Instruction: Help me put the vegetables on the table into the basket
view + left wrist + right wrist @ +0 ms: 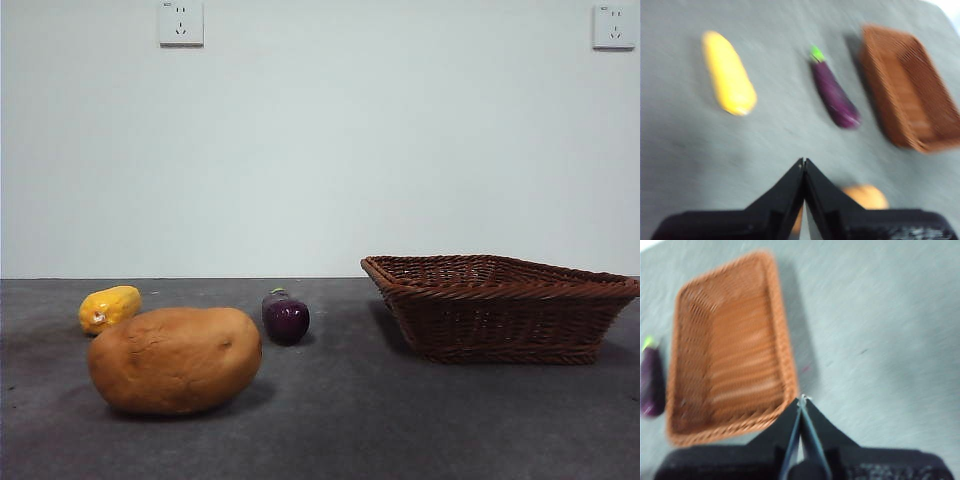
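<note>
A large tan-brown potato lies on the dark grey table at the front left. A small yellow corn-like piece lies behind it to the left. A glossy purple eggplant lies near the middle. The brown wicker basket stands at the right and looks empty. No gripper shows in the front view. My left gripper is shut and empty, high above the table, short of the corn piece, eggplant and potato. My right gripper is shut and empty high above the table, short of the basket.
A pale wall with two sockets rises behind the table's far edge. The basket also shows in the left wrist view, and the eggplant in the right wrist view beside the basket.
</note>
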`<act>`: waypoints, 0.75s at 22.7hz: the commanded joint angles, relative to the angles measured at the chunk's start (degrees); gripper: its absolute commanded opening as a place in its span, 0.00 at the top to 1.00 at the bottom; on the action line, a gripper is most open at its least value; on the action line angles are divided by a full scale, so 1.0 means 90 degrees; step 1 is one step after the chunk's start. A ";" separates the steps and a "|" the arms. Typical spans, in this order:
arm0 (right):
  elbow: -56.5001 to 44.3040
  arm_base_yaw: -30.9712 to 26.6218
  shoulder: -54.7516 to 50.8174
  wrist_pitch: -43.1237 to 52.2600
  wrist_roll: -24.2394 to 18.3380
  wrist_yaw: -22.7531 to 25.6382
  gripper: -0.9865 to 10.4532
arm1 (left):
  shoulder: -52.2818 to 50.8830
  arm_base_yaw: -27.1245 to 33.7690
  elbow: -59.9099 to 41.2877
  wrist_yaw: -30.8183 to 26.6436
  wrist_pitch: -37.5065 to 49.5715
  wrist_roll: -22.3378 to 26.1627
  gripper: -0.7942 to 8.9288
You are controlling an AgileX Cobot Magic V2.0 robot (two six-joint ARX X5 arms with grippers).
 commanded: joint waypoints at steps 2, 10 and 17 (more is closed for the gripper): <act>0.0325 0.0005 0.0770 -0.0146 -0.0401 -0.0651 0.91 | 0.0432 -0.0019 0.0070 0.0950 -0.0005 0.0041 0.92; 0.1996 0.0051 0.3429 -0.1144 -0.1039 -0.0784 0.55 | 0.0920 -0.0022 0.0085 0.1168 -0.0017 0.0034 0.92; 0.3524 0.0471 0.5343 -0.1637 -0.1520 -0.0784 0.52 | 0.1015 -0.0046 0.0085 0.1168 -0.0100 0.0219 0.92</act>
